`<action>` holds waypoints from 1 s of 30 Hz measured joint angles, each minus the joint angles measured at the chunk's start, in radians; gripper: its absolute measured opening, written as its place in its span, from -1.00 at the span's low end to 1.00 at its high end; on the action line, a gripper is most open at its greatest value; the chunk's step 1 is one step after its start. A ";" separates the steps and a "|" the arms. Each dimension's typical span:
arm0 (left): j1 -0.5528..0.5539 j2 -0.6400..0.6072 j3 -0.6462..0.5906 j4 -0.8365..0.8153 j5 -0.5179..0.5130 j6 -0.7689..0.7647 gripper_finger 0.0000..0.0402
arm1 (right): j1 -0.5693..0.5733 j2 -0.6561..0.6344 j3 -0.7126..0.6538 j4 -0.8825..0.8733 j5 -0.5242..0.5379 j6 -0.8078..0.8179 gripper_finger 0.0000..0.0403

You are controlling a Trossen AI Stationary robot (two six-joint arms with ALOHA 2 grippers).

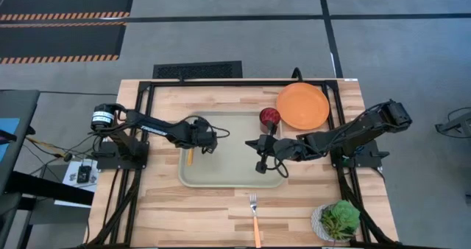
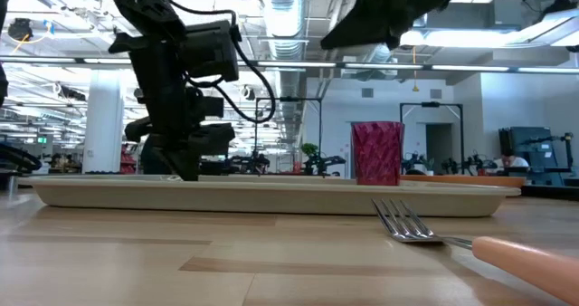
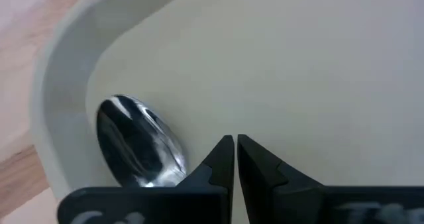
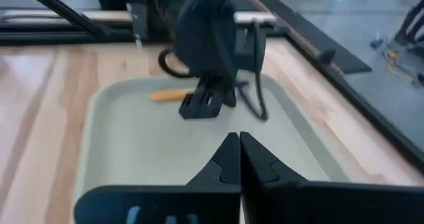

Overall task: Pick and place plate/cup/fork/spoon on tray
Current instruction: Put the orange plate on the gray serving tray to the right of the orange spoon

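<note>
Wooden table: both grippers' jaws closed, empty, above tray [image 1: 228, 177]; no legible writing.

Orange plate [image 1: 302, 106], dark-red cup [image 1: 269, 116], pale grey-green tray [image 1: 234, 177], seemingly orange-handled spoon [image 1: 190, 157]

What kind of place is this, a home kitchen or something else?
Probably a robotics lab or workshop hall, not a kitchen. The wooden table stands on grey floor with hazard-striped mats, and the low view shows exposed ceiling ducts and more equipment stands behind.
</note>
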 joint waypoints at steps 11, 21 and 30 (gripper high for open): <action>-0.125 0.000 0.000 0.185 -0.017 0.145 -0.96 | 0.183 -0.131 -0.091 -0.124 0.146 -0.004 -0.97; -0.158 -0.147 -0.145 0.637 0.111 0.392 -0.96 | 0.300 -0.365 -0.258 -0.292 0.220 0.198 -0.98; -0.205 -0.435 -0.381 0.818 0.175 0.529 -0.96 | 0.190 -0.526 -0.256 -0.689 0.186 0.390 -0.97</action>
